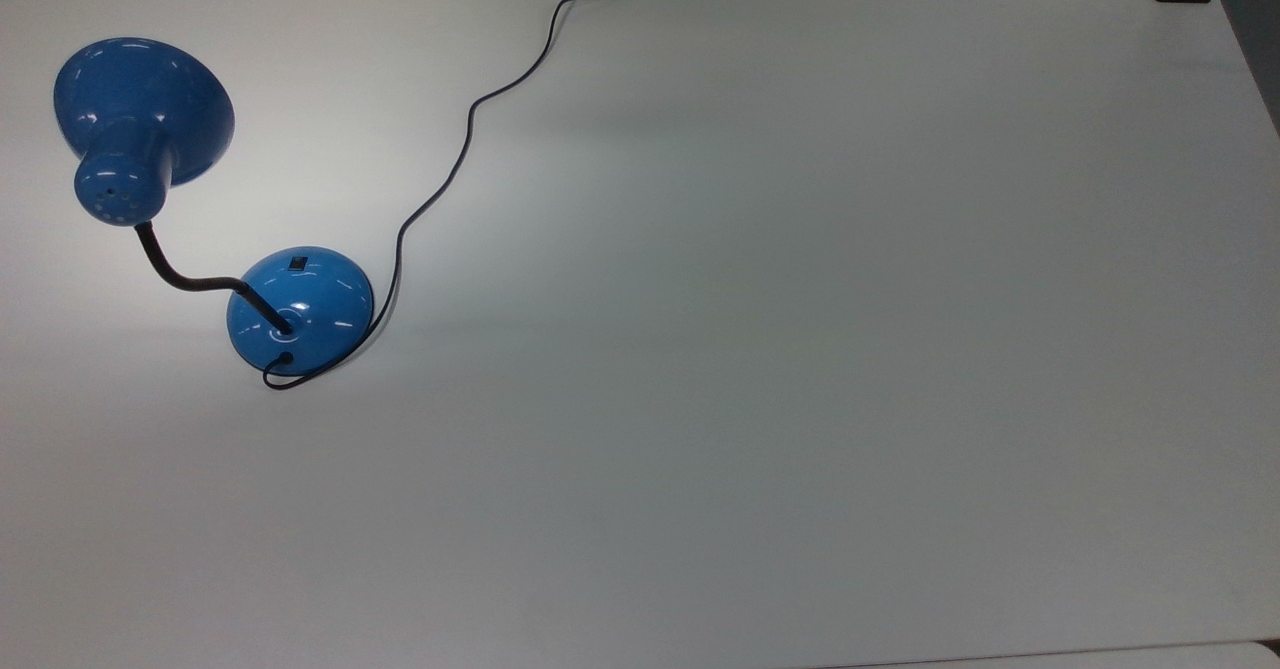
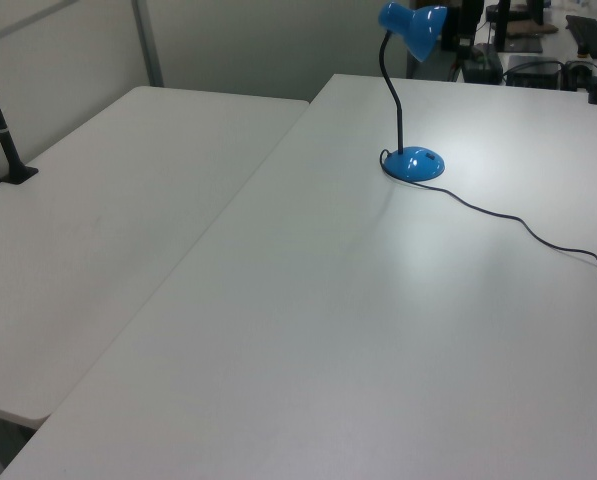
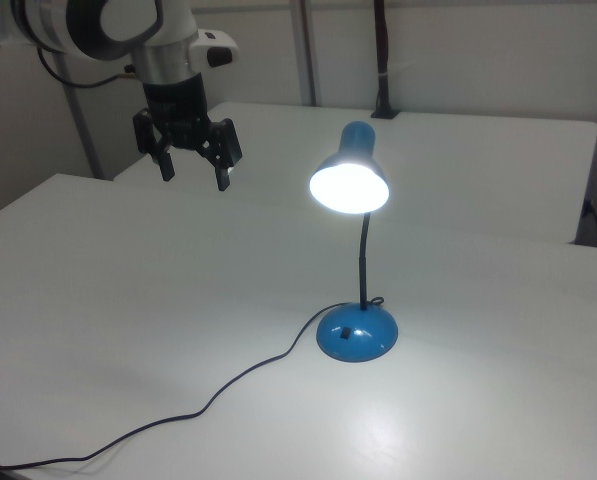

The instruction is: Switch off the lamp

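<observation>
Glowing blue desk lamp (image 3: 356, 260) standing on a white table (image 3: 128, 330), shade lit, black cord (image 3: 178, 420) trailing off its base, robot gripper (image 3: 191, 168) hanging well apart at the right view's upper left, fingers spread wide, holding nothing

A white-and-grey arm with rounded black joint bands carries a black claw (image 3: 192, 175) with two black fingers (image 3: 223, 172); a dark cable trails behind.

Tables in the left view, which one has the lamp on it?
The table on the left view's right; the lamp stands there. The other table holds a black post.
</observation>
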{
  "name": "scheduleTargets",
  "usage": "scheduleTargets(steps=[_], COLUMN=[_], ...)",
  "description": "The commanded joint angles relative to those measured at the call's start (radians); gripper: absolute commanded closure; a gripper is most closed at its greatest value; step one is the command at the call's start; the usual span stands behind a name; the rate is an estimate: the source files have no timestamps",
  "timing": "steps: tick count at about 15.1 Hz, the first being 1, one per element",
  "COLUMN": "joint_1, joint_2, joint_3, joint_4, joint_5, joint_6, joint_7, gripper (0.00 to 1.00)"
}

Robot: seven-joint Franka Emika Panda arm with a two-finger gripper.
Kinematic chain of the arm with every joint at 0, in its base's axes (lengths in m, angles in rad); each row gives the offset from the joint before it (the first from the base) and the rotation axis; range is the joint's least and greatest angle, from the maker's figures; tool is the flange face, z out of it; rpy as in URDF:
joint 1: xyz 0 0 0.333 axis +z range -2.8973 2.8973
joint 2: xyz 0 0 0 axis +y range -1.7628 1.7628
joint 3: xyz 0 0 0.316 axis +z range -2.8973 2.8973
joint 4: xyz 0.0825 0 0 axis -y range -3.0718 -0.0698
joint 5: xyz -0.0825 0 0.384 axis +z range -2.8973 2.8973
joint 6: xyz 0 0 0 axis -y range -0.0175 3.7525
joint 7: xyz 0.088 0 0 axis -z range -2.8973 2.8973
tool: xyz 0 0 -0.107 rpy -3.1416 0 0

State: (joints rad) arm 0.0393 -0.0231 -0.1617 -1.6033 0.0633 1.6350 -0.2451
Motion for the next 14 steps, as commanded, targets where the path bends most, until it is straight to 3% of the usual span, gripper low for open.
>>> scheduleTargets(steps=[1, 11, 14], joint_1=[0.001, -0.007, -0.044], joint_2=[0.0, -0.006, -0.008], joint_3=[0.008, 0.005, -0.004], joint_4=[0.009, 0.009, -0.001], joint_5=[-0.017, -0.017, -0.02], joint_6=[-0.012, -0.023, -0.027], joint_7=[0.015, -0.009, -0.222], gripper=[0.0, 0.0, 0.0])
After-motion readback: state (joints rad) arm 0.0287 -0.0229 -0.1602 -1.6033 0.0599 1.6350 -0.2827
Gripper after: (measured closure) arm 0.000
